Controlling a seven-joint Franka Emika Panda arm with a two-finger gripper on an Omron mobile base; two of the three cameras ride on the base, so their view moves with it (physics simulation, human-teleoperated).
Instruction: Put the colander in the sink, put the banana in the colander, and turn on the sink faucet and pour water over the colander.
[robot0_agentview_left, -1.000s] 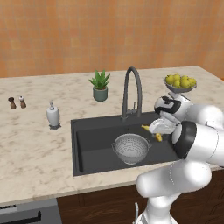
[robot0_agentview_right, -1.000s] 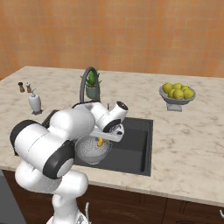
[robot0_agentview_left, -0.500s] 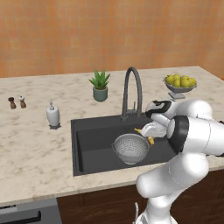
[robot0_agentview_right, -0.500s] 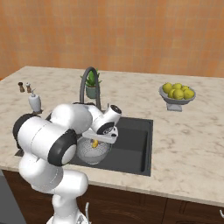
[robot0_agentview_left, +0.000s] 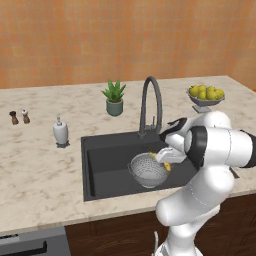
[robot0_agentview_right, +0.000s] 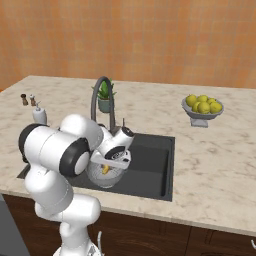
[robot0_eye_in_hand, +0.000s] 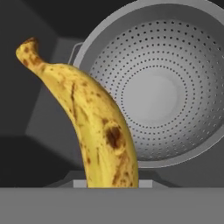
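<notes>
— Yellow thing in the robot's pincer (robot0_agentview_left: 165, 161), what is it?
— That's the banana (robot0_eye_in_hand: 94, 122), with brown spots. The pincer is closed tight on it and holds it just over the right edge of the colander (robot0_agentview_left: 148, 170).
— Where is the colander?
— Down in the dark sink (robot0_agentview_left: 107, 165), sitting upright. It's grey metal with lots of tiny holes.
— What's behind it?
— The tall bent sink faucet (robot0_agentview_left: 151, 104), at the far side of the sink. Farther back on the counter (robot0_agentview_left: 45, 165) is a little plant (robot0_agentview_left: 114, 98). Far right is a bowl of round yellow fruits (robot0_agentview_left: 205, 95).
</notes>
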